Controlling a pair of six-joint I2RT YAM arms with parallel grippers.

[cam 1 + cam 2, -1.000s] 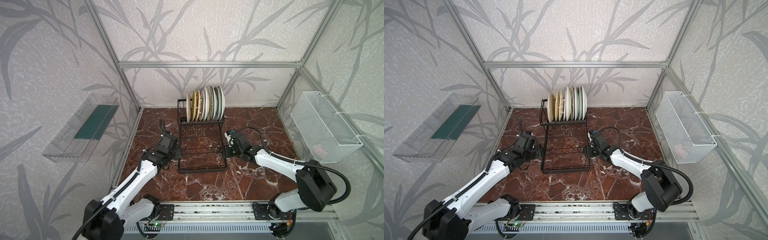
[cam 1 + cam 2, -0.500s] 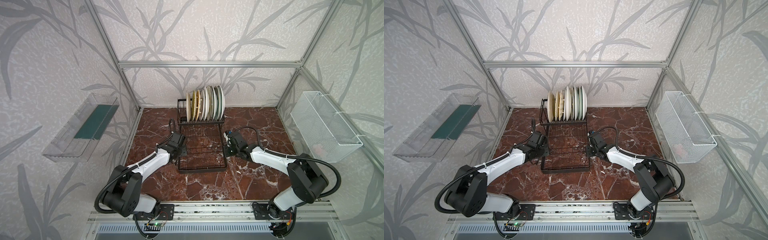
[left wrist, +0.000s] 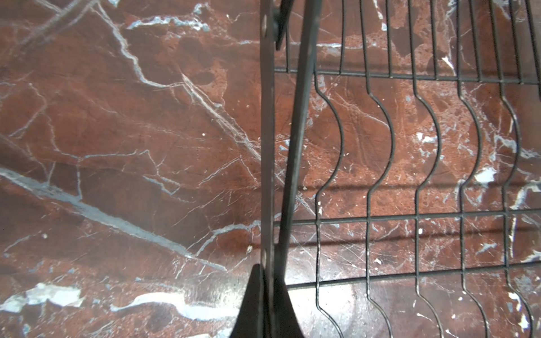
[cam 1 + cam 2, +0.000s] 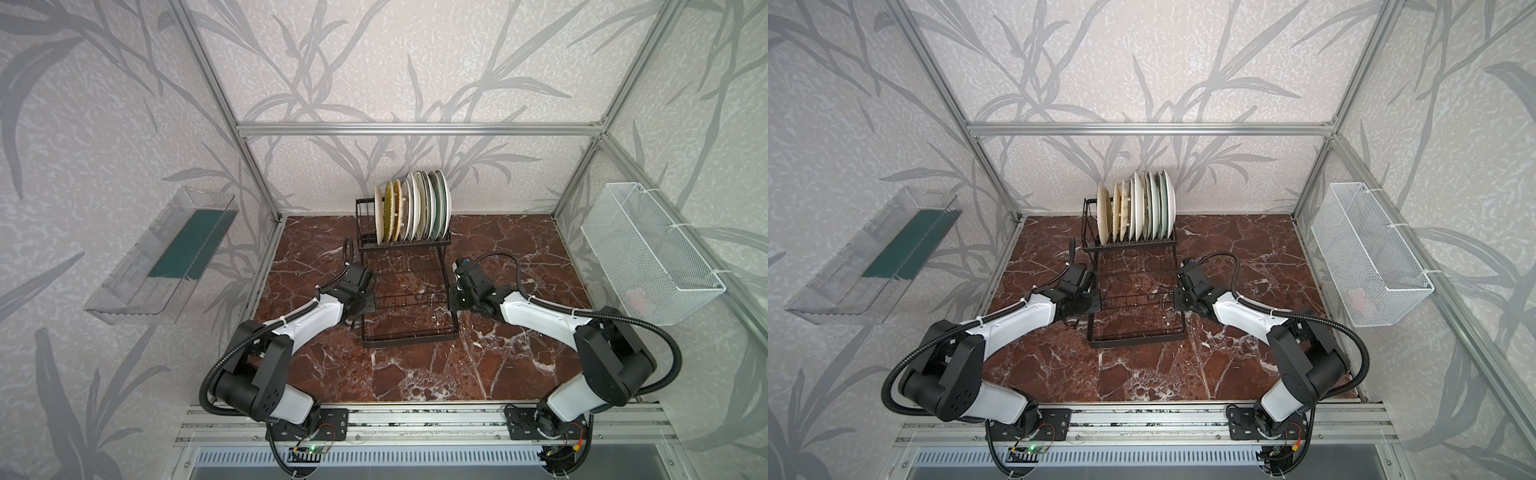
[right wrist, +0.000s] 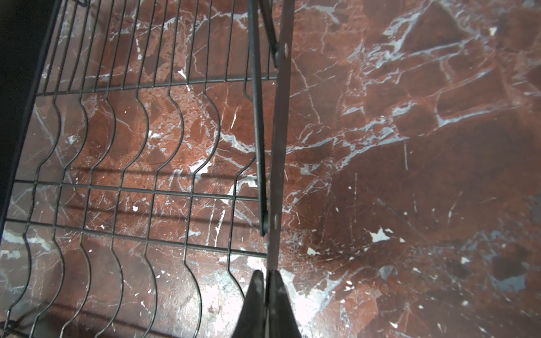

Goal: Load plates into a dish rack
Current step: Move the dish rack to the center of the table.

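Several plates (image 4: 411,212) (image 4: 1136,212) stand on edge in the raised upper basket of the black wire dish rack (image 4: 409,337) (image 4: 1136,341), at the back of the marble floor. My left gripper (image 4: 365,301) (image 4: 1094,301) is at the left side of the rack's lower tray. In the left wrist view that gripper (image 3: 268,273) is shut on the flat side bar (image 3: 267,146). My right gripper (image 4: 454,301) (image 4: 1177,301) is at the tray's right side. In the right wrist view it (image 5: 266,274) is shut on the opposite side bar (image 5: 279,146).
A clear plastic bin (image 4: 162,257) with a green insert hangs on the left wall. A white mesh basket (image 4: 648,253) hangs on the right wall. Red marble floor (image 4: 415,374) lies between the rack's front edge and the arm bases.
Both grippers were open beside the rack's lower tray a second ago and have closed on its side bars. The left arm's elbow has folded back toward its base.
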